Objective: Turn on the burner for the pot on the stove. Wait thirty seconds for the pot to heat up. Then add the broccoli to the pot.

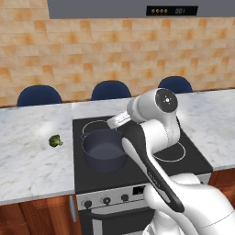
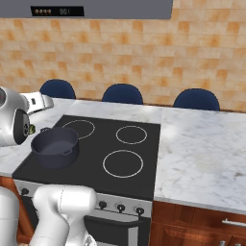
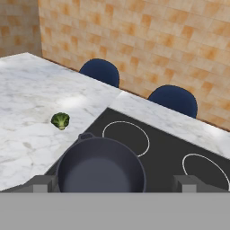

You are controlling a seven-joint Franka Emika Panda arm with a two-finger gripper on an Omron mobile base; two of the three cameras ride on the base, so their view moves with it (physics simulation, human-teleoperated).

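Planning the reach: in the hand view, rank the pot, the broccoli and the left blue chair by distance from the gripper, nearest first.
1. The pot, directly below the gripper, on the stove.
2. The broccoli, on the counter beside the stove.
3. The left blue chair, behind the counter.

We see a white marble countertop [image 1: 32,160] with grey veining running on both sides of the cooking area and continuing behind it as a narrow strip. Behind it, three dark blue rounded chair backs [image 1: 110,90] poke up over the far edge, spaced evenly in a row. We've got an orange-tan tiled brick-pattern wall [image 1: 114,50] behind them. Up top, a grey range hood [image 2: 120,8] with a small black display panel [image 1: 171,10] showing lit amber dots and digits we can't read. Below the counter, reddish-brown wooden cabinet fronts [image 2: 192,226] with a silver bar handle [image 1: 72,209], mounted upright on the left cabinet.
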